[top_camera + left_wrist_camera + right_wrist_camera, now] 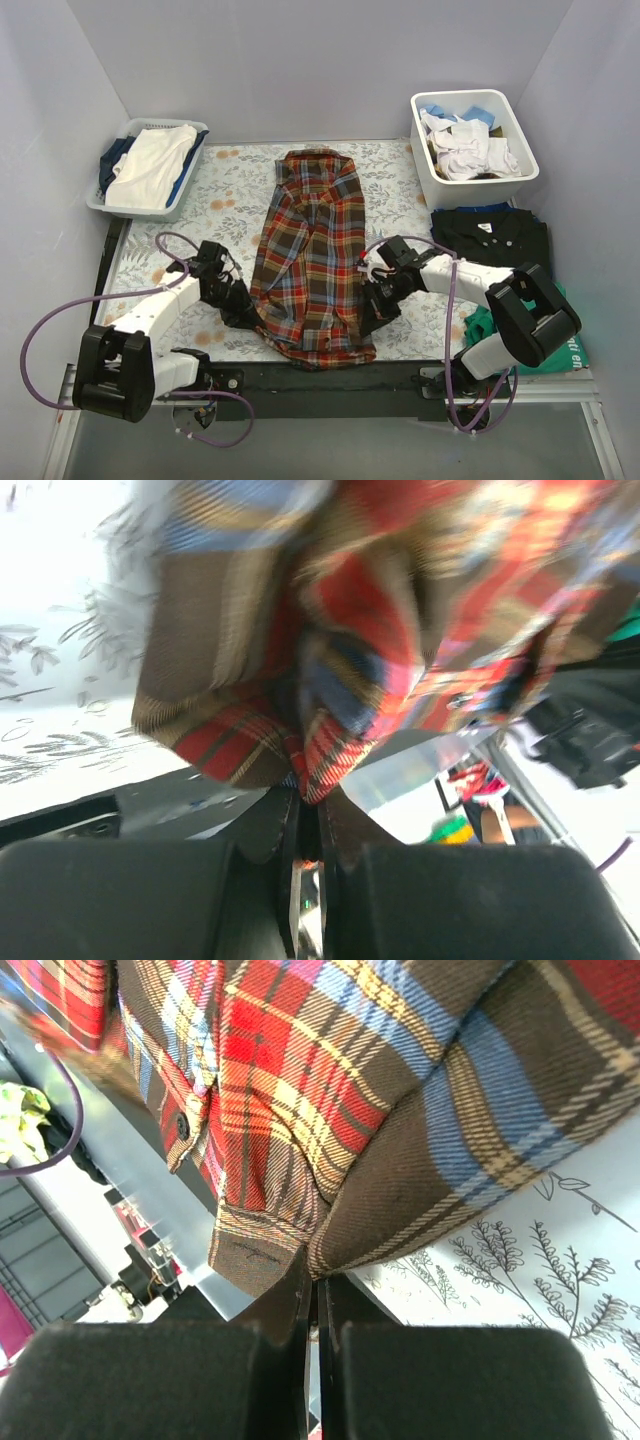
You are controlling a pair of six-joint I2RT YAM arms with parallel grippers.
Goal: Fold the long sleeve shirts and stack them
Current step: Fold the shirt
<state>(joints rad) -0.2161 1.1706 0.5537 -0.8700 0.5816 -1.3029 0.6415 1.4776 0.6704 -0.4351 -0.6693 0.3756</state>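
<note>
2 white arms (150, 312), black joints, black left hand (243, 315) and right hand (377, 312), purple cables (24, 358)

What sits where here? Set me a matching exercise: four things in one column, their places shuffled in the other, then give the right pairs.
Things
1. plaid shirt
2. white bin
3. grey basket
4. black shirt

Places
A. far left corner
B. right side, just on the near side of the white bin
C. centre
D. far right corner

Pairs: 1-C, 2-D, 3-A, 4-B
</note>
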